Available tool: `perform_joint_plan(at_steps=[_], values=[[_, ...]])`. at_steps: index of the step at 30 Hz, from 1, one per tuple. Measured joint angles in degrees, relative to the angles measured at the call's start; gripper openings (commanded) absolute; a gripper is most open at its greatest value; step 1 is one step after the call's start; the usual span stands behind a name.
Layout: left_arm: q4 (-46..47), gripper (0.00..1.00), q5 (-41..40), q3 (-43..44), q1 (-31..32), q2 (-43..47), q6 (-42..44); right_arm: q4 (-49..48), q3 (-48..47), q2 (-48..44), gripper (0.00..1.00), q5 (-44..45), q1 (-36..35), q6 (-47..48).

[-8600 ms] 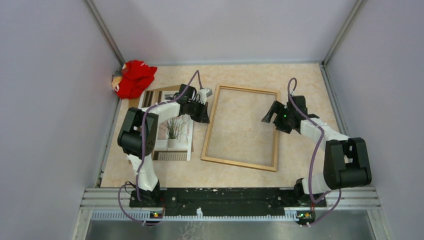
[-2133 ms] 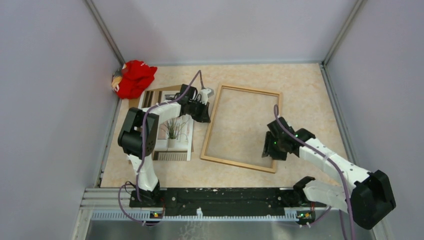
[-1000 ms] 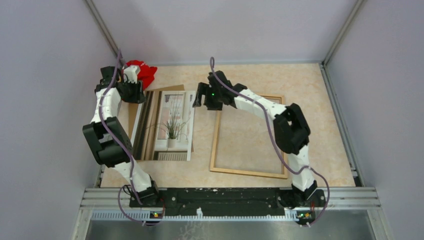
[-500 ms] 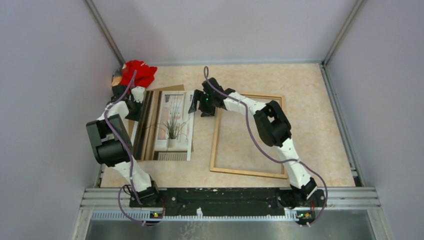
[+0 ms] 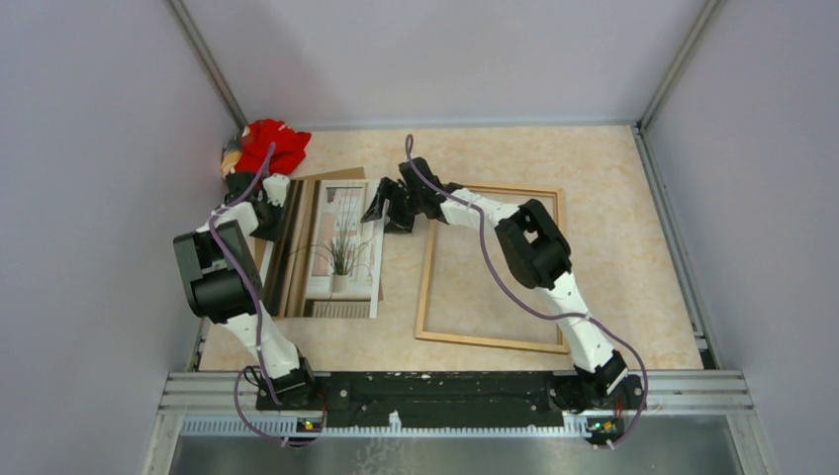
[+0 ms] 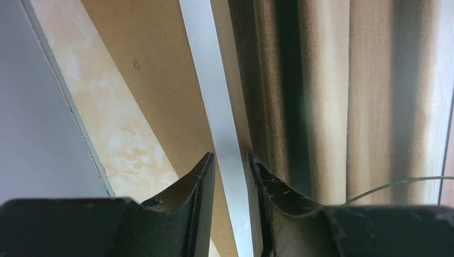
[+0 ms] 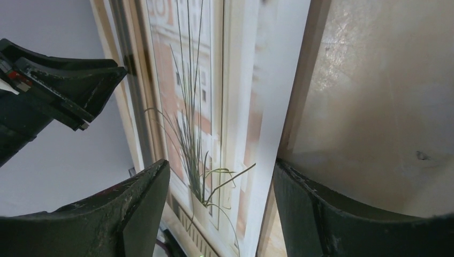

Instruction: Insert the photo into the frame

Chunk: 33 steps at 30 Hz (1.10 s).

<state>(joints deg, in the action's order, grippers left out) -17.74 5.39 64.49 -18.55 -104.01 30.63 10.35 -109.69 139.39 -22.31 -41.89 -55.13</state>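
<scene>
Judging from how flat it lies, the photo (image 5: 341, 252) is a light, fairly stiff print. It would likely stay flat if lifted by 1 edge, and slide easily over the board beneath it. It lies face up at the left centre of the overhead view, on the brown backing board (image 5: 331, 176). The frame (image 5: 490, 341) lies with nothing inside it just right of centre, its long side near the photo but apart from it.

The safest hold looks like the white border, taken at 2 opposite long edges so the print stays level.

The left gripper (image 5: 259, 213) is at the photo's left edge, towards the upper left. In its wrist view the jaws are narrowed to a slim gap with the white border showing through. They are not pressed together, and nothing seems clamped. The right gripper (image 5: 384, 210) hangs over the upper right border with jaws spread wide, holding nothing.

The table (image 5: 613, 247) is smooth, mottled beige, so getting a fingertip under a flat edge may be awkward. Grey walls close 3 sides. A red cloth (image 5: 272, 143) sits in the upper left corner, close to the left arm, and the board lies near the left wall.
</scene>
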Motion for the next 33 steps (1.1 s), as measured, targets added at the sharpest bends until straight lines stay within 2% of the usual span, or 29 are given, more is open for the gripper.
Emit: perform_joint_plan(at_steps=[11, 14, 16, 25, 30, 31, 33], values=[[0.7, 0.33, 0.5, 0.0, 0.0, -0.1, 0.8, -9.5, 5.2, -0.2, 0.60, -3.1, 0.1, -6.0], [0.7, 0.33, 0.8, 0.0, 0.0, -0.1, 0.9, -9.5, 5.8, -0.5, 0.52, -2.6, 0.0, -5.8], [0.7, 0.33, 0.9, 0.0, 0.0, -0.1, 0.8, -9.4, 5.9, -0.5, 0.43, -2.4, 0.0, -5.4], [0.6, 0.33, 1.0, 0.0, 0.0, -0.1, 0.8, -7.6, 5.9, -0.6, 0.25, -1.2, -0.1, -3.5], [0.6, 0.32, 1.1, 0.0, 0.0, -0.1, 0.8, -5.5, 5.6, -0.9, 0.08, 0.8, -0.3, -1.6], [0.6, 0.33, 1.1, 0.0, 0.0, -0.2, 0.8, -4.7, 5.4, -1.0, 0.00, 1.3, -0.4, -1.2], [0.6, 0.39, 1.1, 0.0, 0.0, -0.2, 0.9, -3.8, 4.6, -1.0, 0.00, 2.2, -0.6, 0.0]])
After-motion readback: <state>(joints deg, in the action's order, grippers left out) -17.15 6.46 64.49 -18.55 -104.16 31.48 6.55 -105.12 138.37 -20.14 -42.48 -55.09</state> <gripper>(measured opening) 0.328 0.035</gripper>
